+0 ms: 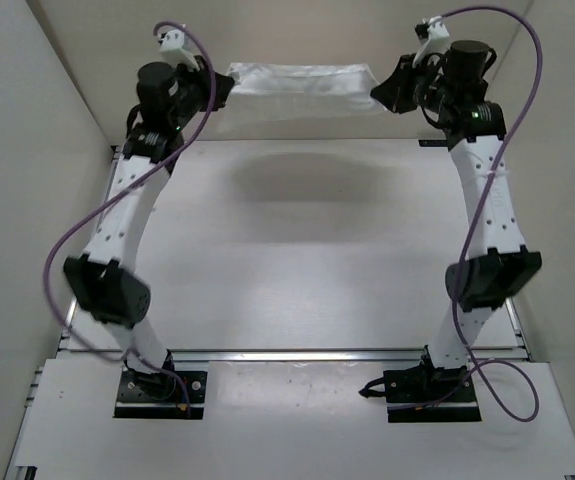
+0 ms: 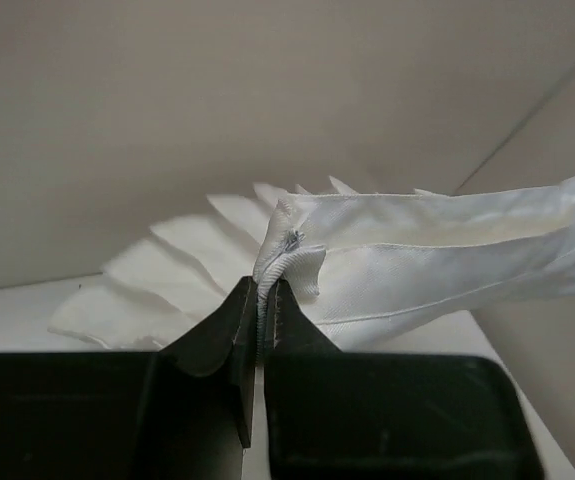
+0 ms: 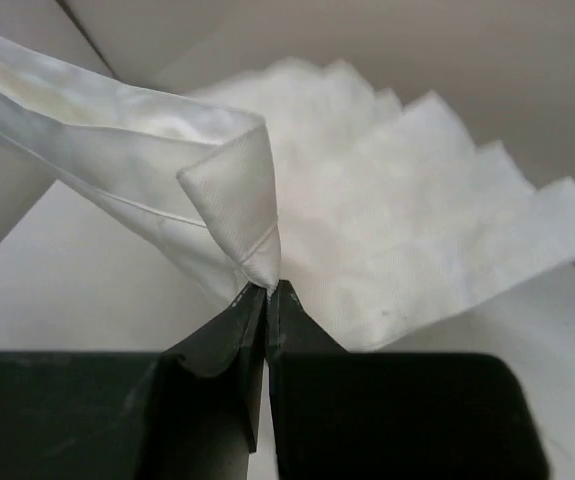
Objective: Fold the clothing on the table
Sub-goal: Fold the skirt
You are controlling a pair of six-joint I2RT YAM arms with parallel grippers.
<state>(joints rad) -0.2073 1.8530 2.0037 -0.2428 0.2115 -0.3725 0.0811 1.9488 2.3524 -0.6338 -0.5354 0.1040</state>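
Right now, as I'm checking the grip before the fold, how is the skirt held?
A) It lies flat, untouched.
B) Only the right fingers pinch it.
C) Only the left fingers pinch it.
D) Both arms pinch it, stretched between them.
D: the left fingers clamp one end of the skirt and the right fingers clamp the other, with the cloth spanning between them.

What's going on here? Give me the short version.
Two robot arms are holding a white pleated skirt up over the far end of the table. The left gripper is pinched shut on one end of its top edge and the right gripper on the other. That edge is stretched between them, with the pleats fanning out beyond it.
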